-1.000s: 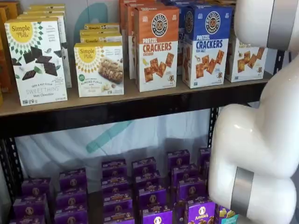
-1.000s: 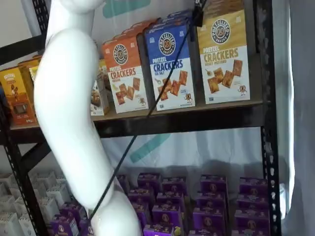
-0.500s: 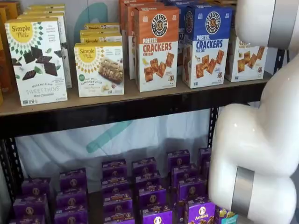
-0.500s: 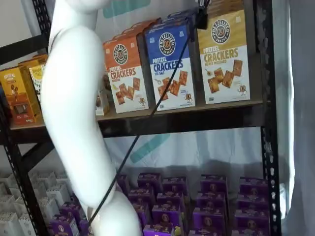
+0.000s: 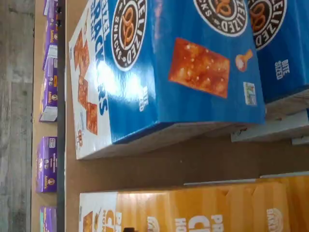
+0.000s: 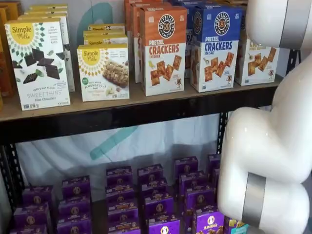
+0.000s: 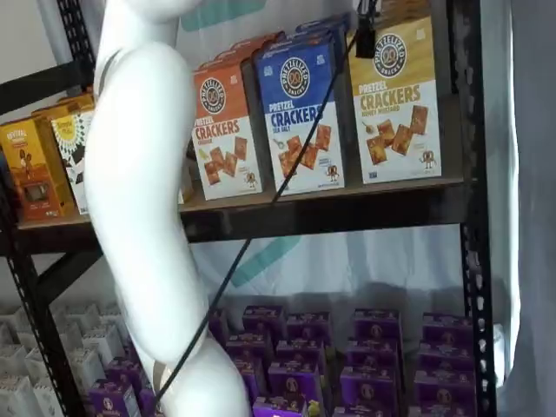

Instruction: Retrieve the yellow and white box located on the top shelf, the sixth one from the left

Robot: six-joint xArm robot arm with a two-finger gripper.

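The gripper (image 7: 366,36) shows only as a small black bit hanging at the top edge in a shelf view, with a black cable (image 7: 261,217) running down from it. Its fingers are spread wide apart and hold nothing. It hangs in front of the top corner of the yellow and white box (image 7: 395,100). That box stands straight up on the top shelf (image 7: 330,213), long side up and down, with its picture side facing out to the room. It is the end box, close to the black post, and the blue box (image 7: 302,113) is just beside it with a small gap between them. Its yellow part has a round pretzel badge and says "PRETZEL CRACKERS" (the smaller line under that says "HONEY MUSTARD"). The white part shows square brown crackers. The blue box says "PRETZEL CRACKERS SEA SALT", and the orange box (image 7: 221,126) next to it says "PRETZEL CRACKERS" too. In the wrist view the yellow box (image 5: 193,210) and the blue box (image 5: 183,72) are seen from above, with brown board between them. Farther along stand white "Simple Mills" boxes (image 6: 36,63), one saying "SWEET THINS". Purple boxes (image 6: 210,222) below say "Annie's". The big white arm (image 6: 273,146) hides part of the yellow box (image 6: 256,61).
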